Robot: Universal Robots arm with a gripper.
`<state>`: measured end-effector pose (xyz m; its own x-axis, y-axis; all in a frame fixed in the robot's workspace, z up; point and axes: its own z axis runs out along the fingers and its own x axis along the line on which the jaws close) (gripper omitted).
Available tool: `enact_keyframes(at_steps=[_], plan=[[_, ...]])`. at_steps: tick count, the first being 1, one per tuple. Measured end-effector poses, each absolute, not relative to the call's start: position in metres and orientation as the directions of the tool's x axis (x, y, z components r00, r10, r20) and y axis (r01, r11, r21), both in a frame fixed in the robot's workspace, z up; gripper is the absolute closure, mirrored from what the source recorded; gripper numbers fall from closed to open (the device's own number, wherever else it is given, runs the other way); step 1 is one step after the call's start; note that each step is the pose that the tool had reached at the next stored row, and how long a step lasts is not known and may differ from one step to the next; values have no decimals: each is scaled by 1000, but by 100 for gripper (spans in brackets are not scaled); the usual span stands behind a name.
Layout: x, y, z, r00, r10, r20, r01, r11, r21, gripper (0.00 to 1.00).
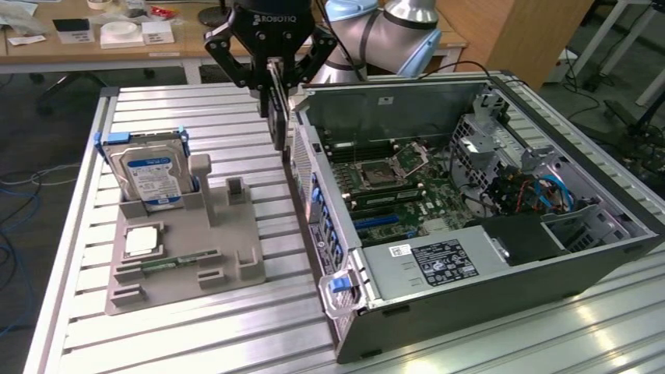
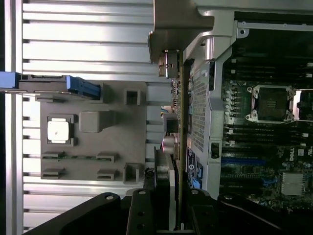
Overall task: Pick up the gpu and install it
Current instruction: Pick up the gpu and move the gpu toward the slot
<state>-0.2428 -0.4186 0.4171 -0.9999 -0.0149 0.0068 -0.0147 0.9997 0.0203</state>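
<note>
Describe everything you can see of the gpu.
The gpu is a thin, flat card seen edge-on, dark and blade-like, greenish in the wrist view with a metal bracket at one end. It hangs upright, clamped in the jaws of the gripper, outside the open computer case, beside its rear wall, above the slatted table.

White "ROBOTIQ" lettering stands on the black gripper [image 1: 276, 93]; labels on the hard drive [image 1: 152, 175] and power supply [image 1: 445, 261] are unreadable.
</note>
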Motion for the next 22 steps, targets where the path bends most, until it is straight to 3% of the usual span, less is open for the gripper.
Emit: enact_keyframes(at_steps=[22], plan=[[-221, -419, 416, -1000, 0, 7, 0, 1000, 4, 72]])
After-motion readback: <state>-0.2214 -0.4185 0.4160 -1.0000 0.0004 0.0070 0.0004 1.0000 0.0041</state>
